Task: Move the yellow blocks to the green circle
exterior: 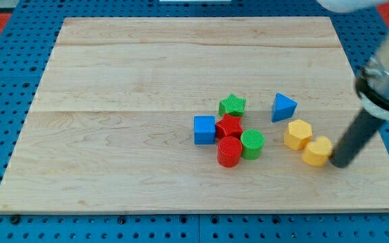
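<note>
My tip [337,164], a bare rod with no claw to open or close, is touching the right side of the lower yellow block [317,151], right of centre on the surface [113,135], and pressing leftward should be carrying it with the yellow hexagon [298,133] toward the green circle [252,144].

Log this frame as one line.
tip: touching yellow block, its right | yellow hexagon: left of it, adjacent | green circle: further left | task: unfinished

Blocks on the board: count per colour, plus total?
Yellow: 2, a hexagon and a second block with my tip at its right side
Red: 2, a star and a cylinder
Green: 2, a star and a cylinder
Blue: 2, a cube and a triangle
Total: 8
</note>
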{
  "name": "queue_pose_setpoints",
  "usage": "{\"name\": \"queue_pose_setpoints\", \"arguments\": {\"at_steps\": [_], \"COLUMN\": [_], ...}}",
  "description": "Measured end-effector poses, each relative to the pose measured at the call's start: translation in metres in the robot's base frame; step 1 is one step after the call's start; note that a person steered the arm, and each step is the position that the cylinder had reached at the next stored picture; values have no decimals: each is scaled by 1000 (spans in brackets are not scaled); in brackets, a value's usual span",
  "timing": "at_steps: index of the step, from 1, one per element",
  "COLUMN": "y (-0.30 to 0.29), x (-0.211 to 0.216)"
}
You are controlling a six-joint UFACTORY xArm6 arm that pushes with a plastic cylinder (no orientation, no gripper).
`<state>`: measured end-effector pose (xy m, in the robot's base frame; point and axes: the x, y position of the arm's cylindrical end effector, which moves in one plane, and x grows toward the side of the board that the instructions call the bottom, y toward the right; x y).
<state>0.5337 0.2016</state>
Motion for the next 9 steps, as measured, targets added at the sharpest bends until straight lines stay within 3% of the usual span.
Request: {"name": "queue_pose_setpoints", "arguments": {"at_steps": [1,2,5,7,9], "y": [-34,-29,2,48,-6], "x": [-28,-22,-22,4,17]}}
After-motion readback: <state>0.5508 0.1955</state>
